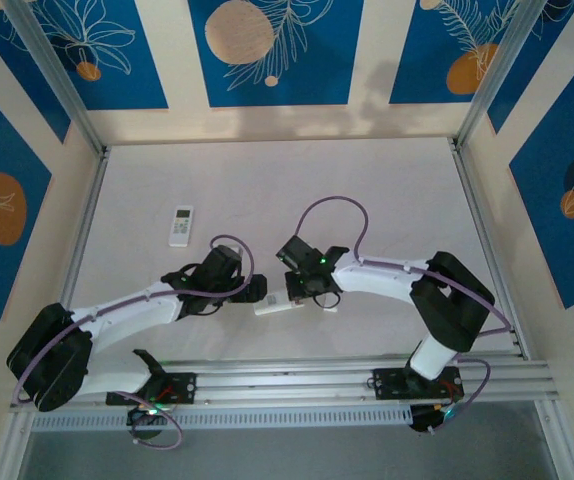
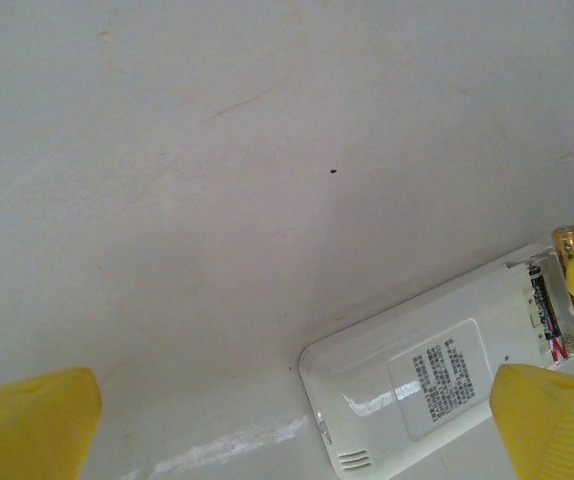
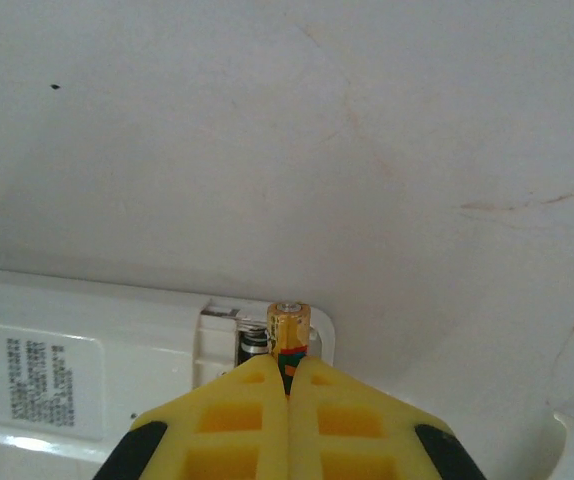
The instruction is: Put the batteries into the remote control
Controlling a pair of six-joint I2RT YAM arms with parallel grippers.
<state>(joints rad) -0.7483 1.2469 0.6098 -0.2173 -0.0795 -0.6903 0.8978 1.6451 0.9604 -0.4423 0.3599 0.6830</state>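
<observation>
Currently the remote control [image 2: 417, 380] lies back-up on the tabletop [image 1: 367, 190], label showing. In the top view its long axis runs roughly left to right between the two arms. Its battery bay [image 3: 217, 340] is uncovered at the end nearest the right arm. One dark battery [image 2: 547, 315] already lies flat in the bay, lengthwise along that short end edge.

My right tool [image 3: 289, 375] has its yellow fingers pressed together on a gold battery [image 3: 289, 330]. The cell's long axis runs across the fingers, and its capped end is visible to the wrist camera, over the open bay. I can't quite tell whether the cell touches the bay or sits just above it.

My left tool [image 2: 292, 430] is spread wide with nothing between its fingers, above the tabletop beside the remote's closed end. A second remote [image 1: 182, 225] lies face-up, well apart, farther back on the left.
</observation>
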